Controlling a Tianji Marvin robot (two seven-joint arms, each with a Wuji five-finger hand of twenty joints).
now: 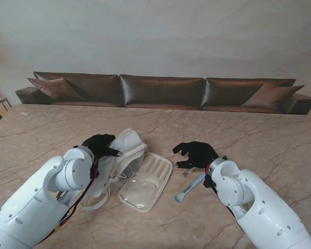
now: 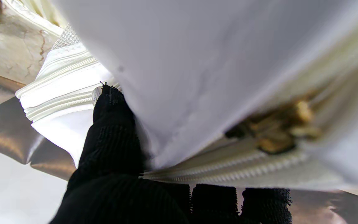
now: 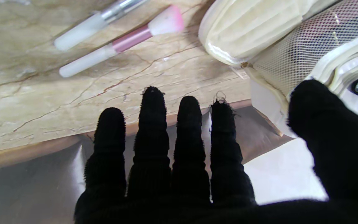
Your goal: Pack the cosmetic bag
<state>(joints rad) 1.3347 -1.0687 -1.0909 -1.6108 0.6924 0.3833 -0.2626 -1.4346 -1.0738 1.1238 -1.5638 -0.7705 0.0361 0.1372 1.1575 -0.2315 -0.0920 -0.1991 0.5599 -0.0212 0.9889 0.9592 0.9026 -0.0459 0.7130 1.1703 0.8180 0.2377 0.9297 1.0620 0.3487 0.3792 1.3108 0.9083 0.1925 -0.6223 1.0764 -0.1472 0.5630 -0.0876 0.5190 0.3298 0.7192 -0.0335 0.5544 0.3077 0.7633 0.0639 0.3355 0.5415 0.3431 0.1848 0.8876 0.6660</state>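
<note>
The blue-tipped brush lies on the counter just nearer to me than the right hand, which hovers spread and holding nothing, its long axis slanting toward the cosmetics bag. The bag lies open left of that hand. On the bag's far left edge the left hand is clenched on the fabric.

A brown sofa with cushions, seemingly leather, lines the marble table's far edge.

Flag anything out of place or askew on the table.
Nothing damaged or spilled. Two brushes lie loose on the marble beside the open cosmetics bag, not yet packed; the left robot hand holds the bag's flap up.
</note>
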